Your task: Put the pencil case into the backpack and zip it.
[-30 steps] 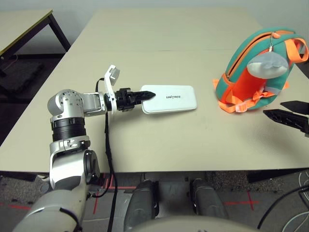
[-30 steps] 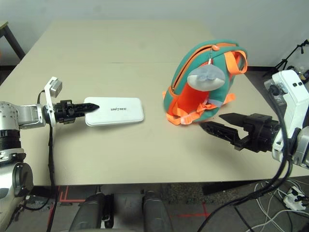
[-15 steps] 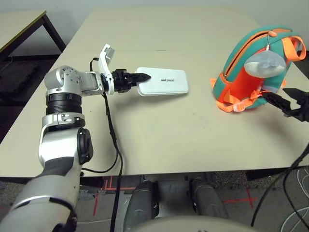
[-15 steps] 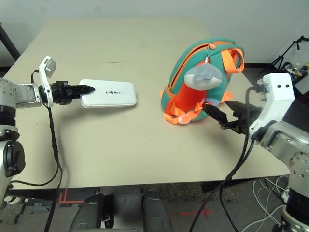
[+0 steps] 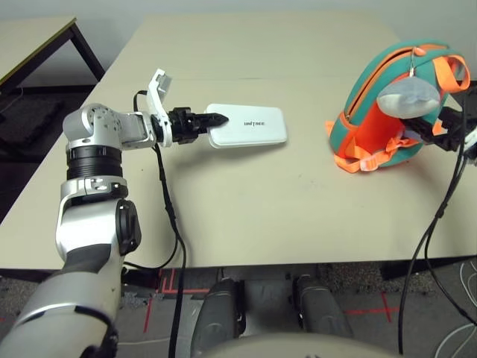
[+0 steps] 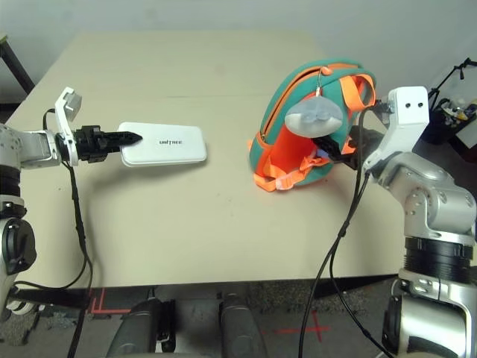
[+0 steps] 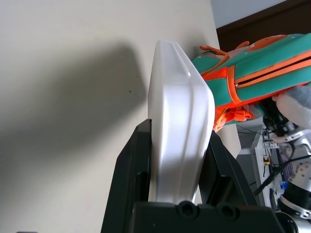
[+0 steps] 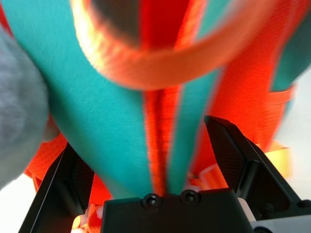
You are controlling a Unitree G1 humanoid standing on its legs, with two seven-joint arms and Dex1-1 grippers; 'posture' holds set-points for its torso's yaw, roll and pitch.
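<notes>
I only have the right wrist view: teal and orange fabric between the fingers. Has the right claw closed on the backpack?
Observer: No. The right claw stands open around the backpack, at its side.
Operator: Where's the pencil case?
Observer: The left claw is shut on one end of the pencil case, across the table from the backpack.
Operator: Is the backpack upright?
Observer: Yes, it stands upright, with a grey plush charm hanging on its front.

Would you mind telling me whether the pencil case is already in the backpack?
Still out. The white pencil case sits gripped in the left gripper over the table, well apart from the upright backpack.
</notes>
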